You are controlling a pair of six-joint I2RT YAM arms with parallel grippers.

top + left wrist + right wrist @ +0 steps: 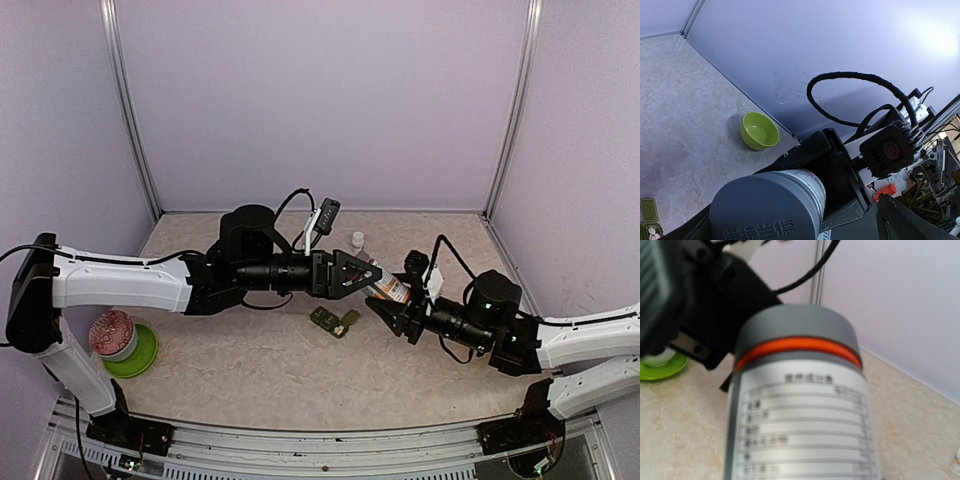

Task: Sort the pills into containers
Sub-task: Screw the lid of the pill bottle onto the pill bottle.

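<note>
Tabletop point(250, 370) is beige marbled w/ pill box point(334, 321) mid, lilac walls point(320, 100) round.

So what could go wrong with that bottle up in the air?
The pill bottle is held tilted in the right hand, so it could slip. The left hand is open at its grey cap; once that comes off, what's inside could spill past the small pill box.
</note>
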